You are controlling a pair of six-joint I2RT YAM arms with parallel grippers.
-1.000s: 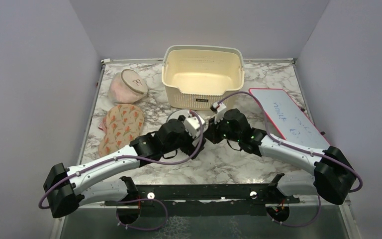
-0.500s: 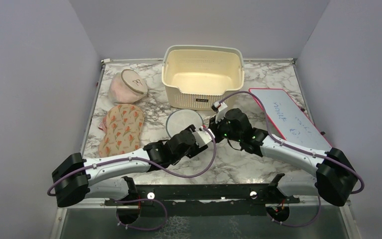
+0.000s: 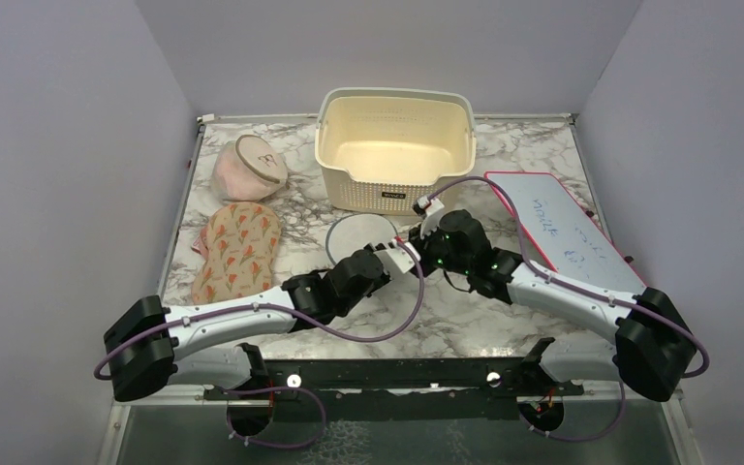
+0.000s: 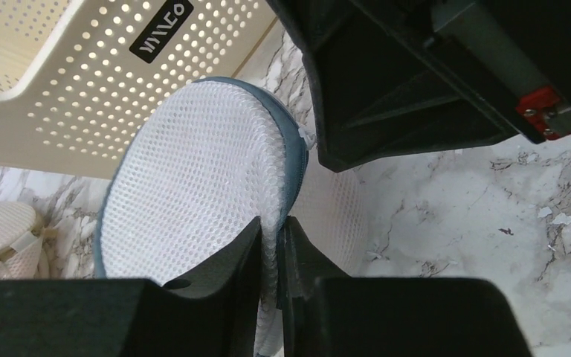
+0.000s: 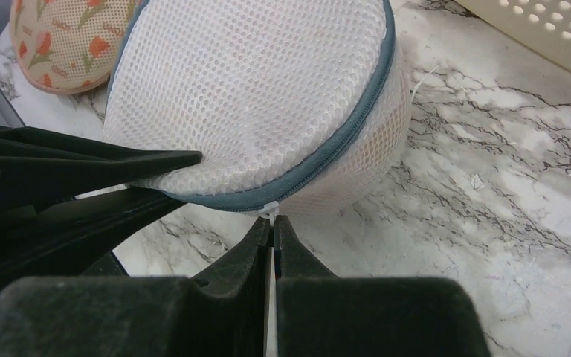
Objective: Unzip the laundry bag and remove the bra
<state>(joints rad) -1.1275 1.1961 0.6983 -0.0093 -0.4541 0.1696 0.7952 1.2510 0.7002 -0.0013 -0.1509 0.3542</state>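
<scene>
Under both arms lies one marble table (image 3: 465,312), the largest thing in view. Beyond the two claws, at the far side, stands one cream perforated basket (image 3: 360,194), its near wall just past the claw tips. Off to the right of the right claw (image 5: 273,232) lies one whiteboard (image 3: 562,232) with a red edge and blue writing, well apart from the fingers. To the left of the left claw (image 4: 271,249) lies one floral-print padded piece (image 3: 237,250), flat on the marble, and farther away on that same side sits one pinkish round bag (image 3: 249,169) with a beige face. Right in front of both claws, between them and the basket, is the one laundry bag (image 3: 358,232), a round white mesh drum with a grey zip rim, tipped so that its flat face leans up toward the basket. The left claw's two fingers are pressed together on a fold of the bag's mesh at its near edge, with white netting squeezed between them. The right claw's two fingers are likewise closed, pinching the one small white zip pull (image 5: 269,211), which hangs from the grey rim just at their tips. The two claws sit just beside each other at the bag's near side.
</scene>
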